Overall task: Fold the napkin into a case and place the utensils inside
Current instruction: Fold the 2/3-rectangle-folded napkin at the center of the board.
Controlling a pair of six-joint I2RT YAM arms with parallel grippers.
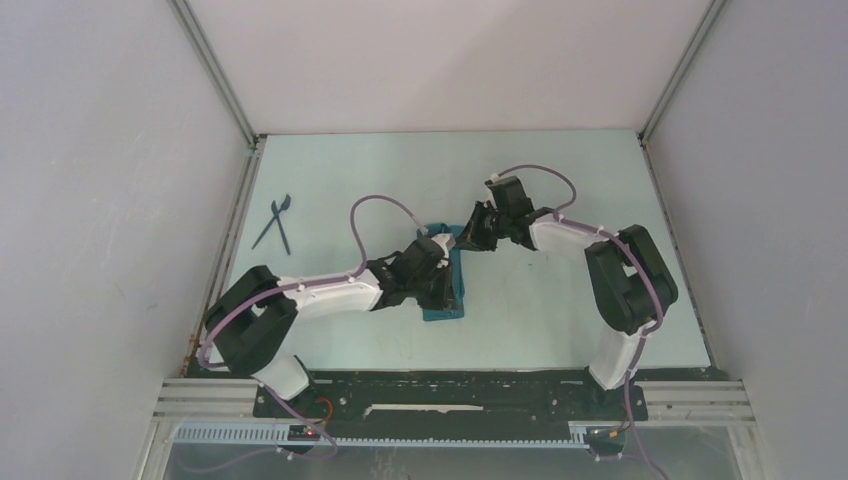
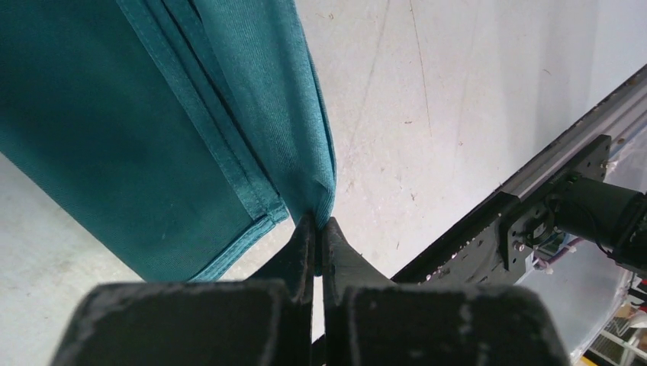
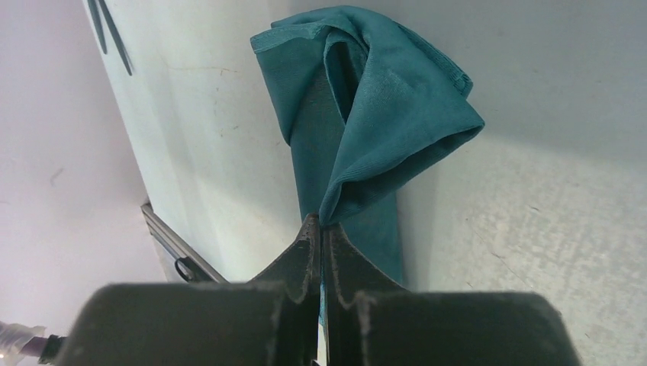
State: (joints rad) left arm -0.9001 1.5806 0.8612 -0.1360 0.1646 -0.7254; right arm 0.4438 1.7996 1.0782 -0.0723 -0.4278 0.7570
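The teal napkin lies mid-table as a narrow folded strip, mostly hidden under the two arms. My left gripper is shut on a near corner of the napkin, pinching the cloth's tip between its fingertips. My right gripper is shut on the far end of the napkin, which bunches up in a loose fold above its fingertips. Two dark utensils lie crossed at the table's far left; they also show at the top left of the right wrist view.
The pale table is walled in by grey panels at left, right and back. A metal rail and black base plate run along the near edge.
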